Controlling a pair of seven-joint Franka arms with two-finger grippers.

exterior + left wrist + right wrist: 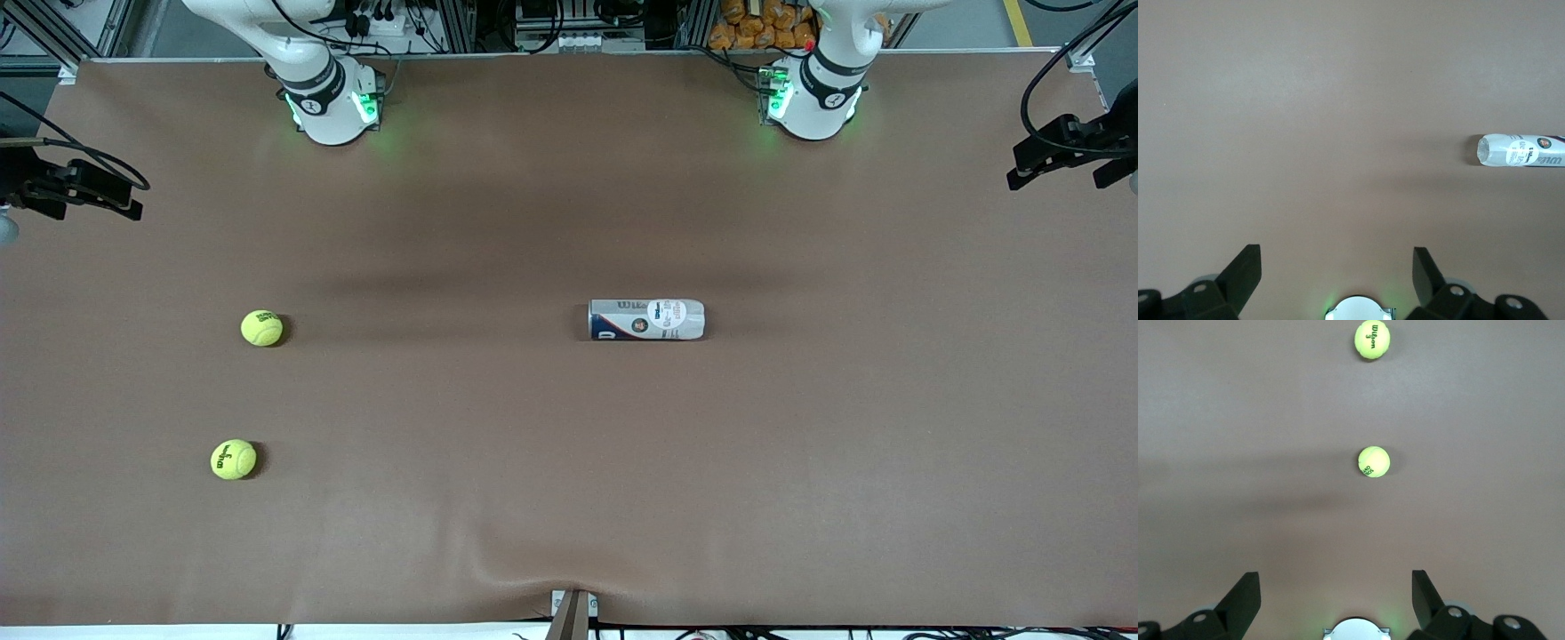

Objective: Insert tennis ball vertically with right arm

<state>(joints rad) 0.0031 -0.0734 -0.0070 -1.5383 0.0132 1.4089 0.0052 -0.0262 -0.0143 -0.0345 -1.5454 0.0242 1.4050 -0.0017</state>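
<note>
Balls (1373,461) (1372,339) are seen at twelve o'clock from the right gripper (1336,600), whose fingers are spread apart and empty. Left gripper (1336,280) is held apart too, waiting.

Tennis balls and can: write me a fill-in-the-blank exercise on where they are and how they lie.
1. The number of tennis balls on the table is ____.
2. The ball can lies on its ____.
3. Both balls lie toward the ____ arm's end of the table.
4. The right tool and the left tool both stand ____.

Missing words: two; side; right; open
</note>
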